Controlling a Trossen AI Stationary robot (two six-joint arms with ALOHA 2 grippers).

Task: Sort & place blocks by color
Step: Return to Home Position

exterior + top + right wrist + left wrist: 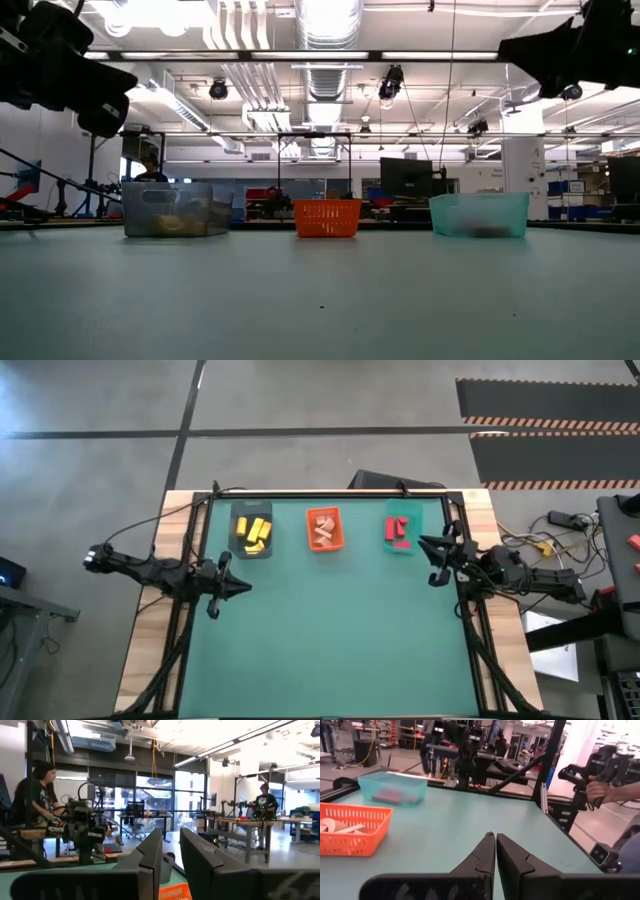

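All of the blocks lie inside three trays set in a row along the far edge of the desk. The yellow blocks are in the dark grey tray toward the far left corner. The pale tan blocks are in the orange tray at the middle of that edge. The red blocks are in the teal tray toward the far right corner. The trays stand apart from one another, each with its long side running from far to near. The left gripper hangs over the left side of the desk, just nearer than the grey tray and pointing inward. In the left wrist view it is clenched on nothing, with only a thin line between the tips. The right gripper hangs by the right edge, close beside the teal tray and pointing inward. In the right wrist view it is nearly shut on nothing, with the room showing through the gap between its two fingers. The low view shows both arms raised well above the desk top, dark in the upper corners, with the three trays sitting in a line beneath them. Off the right edge, a tangle of cables lies on the floor. Beyond the desk, a person's hand grips a dark device, a seated person is at another rig, and a person stands far off among benches.
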